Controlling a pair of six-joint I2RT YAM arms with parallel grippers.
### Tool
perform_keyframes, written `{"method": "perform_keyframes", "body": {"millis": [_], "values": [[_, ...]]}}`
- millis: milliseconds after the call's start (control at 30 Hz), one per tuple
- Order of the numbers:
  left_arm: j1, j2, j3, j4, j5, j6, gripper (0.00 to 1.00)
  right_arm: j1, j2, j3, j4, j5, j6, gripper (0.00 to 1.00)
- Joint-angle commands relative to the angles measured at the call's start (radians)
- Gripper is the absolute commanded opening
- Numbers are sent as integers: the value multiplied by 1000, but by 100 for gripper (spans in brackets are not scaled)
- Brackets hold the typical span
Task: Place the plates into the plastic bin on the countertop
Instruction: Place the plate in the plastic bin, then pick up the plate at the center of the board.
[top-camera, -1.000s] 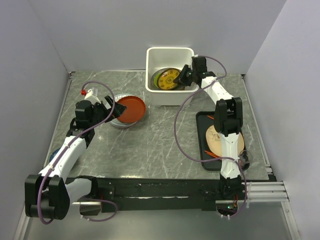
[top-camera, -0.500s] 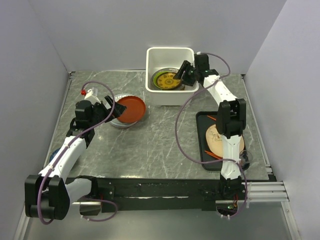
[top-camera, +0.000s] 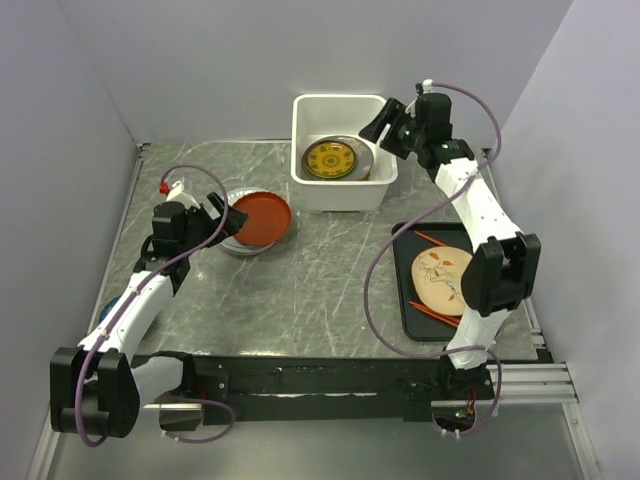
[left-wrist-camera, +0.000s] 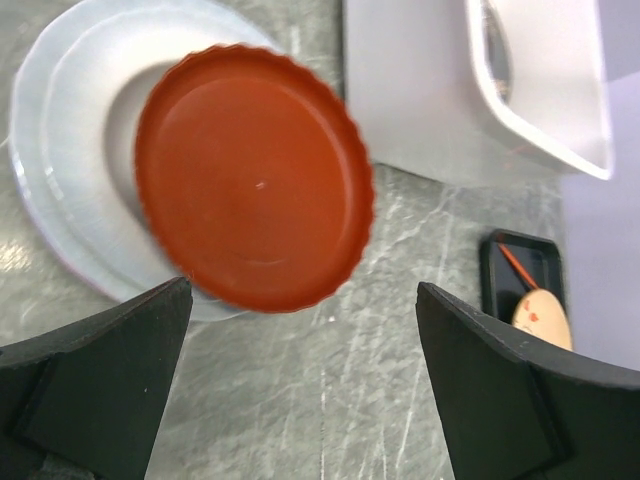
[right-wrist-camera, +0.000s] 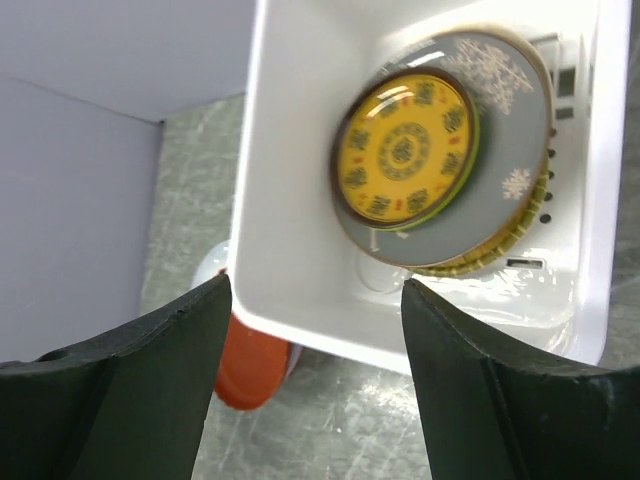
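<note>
Right claw (top-camera: 385, 125): jaws are spread, nothing is held between them. It is parked above the far right corner of the bin (top-camera: 345, 195), clear of the rim. In the wrist view the bin interior is seen between the fingers (right-wrist-camera: 130, 380).

Bin is set at the back of the counter (top-camera: 320, 285). A stack of plates is laid flat on its bottom:
- yellow plate (top-camera: 329, 159) on top, dark patterned ring around it
- grey plate (right-wrist-camera: 505, 185) under it, white snowflake marks
- tan plate (right-wrist-camera: 505, 252) below that, only a woven edge is seen

Slotted holes are visible in the bin bottom beside the stack.

Left claw (top-camera: 218, 215): jaws are spread wide, nothing is pinched. It is held over the near left edge of the red plate (left-wrist-camera: 253, 180). It is not in contact with the plate.

Red plate is stacked off-centre on the white plates (left-wrist-camera: 70, 180), shifted toward the bin side. That stack is left of the bin on the counter, near it but apart.

Tray (top-camera: 405, 300), black, is placed on the right of the counter. A cream plate (top-camera: 443, 278) with a branch print is laid in it, with orange sticks (top-camera: 432, 240) beside the plate. The tray's right edge is partly hidden by the right arm.
</note>
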Motion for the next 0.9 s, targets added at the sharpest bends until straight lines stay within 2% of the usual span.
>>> {"method": "perform_keyframes", "body": {"millis": [0,233,400,600,867], "values": [[-2,33,21,-38,-55,-7,99,29,-71,-50,56,-22,-2,76],[-2,132,18,0,-43,-53,93,99,-108,-142,83,-33,-9,76],[-2,189,35,25,-62,-59,78,127,-113,-228,122,-56,1,75],[-2,283,70,41,-113,-47,67,139,-116,-274,154,-75,14,75],[-2,334,77,87,-75,-59,61,136,-144,-273,123,-56,-11,76]]}}
